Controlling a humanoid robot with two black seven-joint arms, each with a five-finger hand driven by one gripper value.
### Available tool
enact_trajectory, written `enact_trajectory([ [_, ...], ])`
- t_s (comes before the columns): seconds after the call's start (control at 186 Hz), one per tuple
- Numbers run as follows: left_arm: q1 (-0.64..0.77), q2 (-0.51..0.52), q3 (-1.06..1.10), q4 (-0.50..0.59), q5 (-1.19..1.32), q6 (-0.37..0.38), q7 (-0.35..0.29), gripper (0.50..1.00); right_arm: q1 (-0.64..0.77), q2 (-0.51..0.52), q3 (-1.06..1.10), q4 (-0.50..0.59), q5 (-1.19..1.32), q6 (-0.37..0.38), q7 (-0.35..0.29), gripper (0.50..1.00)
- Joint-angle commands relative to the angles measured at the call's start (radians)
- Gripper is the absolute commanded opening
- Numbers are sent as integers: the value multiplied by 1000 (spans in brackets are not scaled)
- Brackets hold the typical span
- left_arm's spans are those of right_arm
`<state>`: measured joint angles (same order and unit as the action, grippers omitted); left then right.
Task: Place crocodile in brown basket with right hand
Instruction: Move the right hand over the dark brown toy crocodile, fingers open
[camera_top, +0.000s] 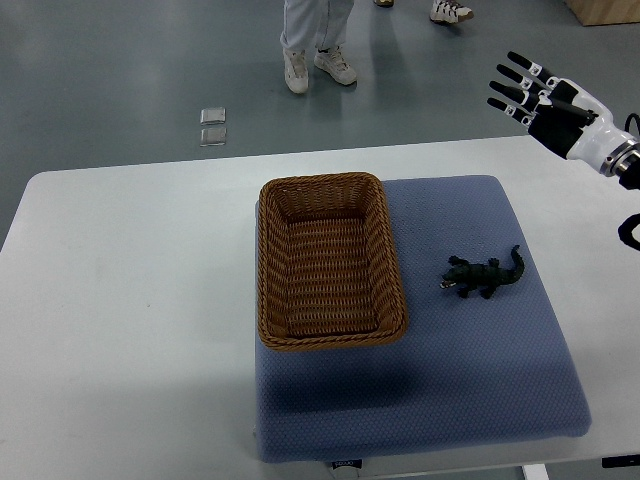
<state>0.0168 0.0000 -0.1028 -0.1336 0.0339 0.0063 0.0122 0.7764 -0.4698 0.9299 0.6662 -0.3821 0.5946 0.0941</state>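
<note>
A small dark green toy crocodile (485, 274) lies on the blue-grey mat (480, 360), to the right of the brown wicker basket (268, 260). The basket holds nothing. My right hand (520, 88) comes in from the right edge at the upper right, raised beyond the table's far edge and well above the crocodile. Its black fingers (512, 76) are spread and hold nothing. No left arm shows.
The mat lies on a white table (120, 300). A person's legs and white shoes (318, 68) stand on the grey floor beyond the table, with another shoe (450, 10) further back. Two small clear squares (212, 126) lie on the floor.
</note>
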Motion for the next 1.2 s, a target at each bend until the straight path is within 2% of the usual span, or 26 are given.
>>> enact_trajectory([
  [0.0,0,0,0,0,0,0,0,1000,66,-63,-33,46,-256,16,-25,944],
  [0.151,-8,0,2,-3,1,-2,0,1000,204,-178,-163,202,-642,16,-97,944],
  [0.269,-11,0,2,-3,1,-2,0,1000,320,-251,-312,312,-820,16,-169,944],
  [0.414,-18,0,2,-3,1,-2,0,1000,405,-319,-437,440,-842,16,-231,944],
  [0.689,-34,0,2,-4,1,-2,0,1000,367,-429,-496,714,-845,16,-252,944],
  [1.194,-38,0,2,-1,1,-2,0,1000,182,-405,-493,734,-922,16,-252,942],
])
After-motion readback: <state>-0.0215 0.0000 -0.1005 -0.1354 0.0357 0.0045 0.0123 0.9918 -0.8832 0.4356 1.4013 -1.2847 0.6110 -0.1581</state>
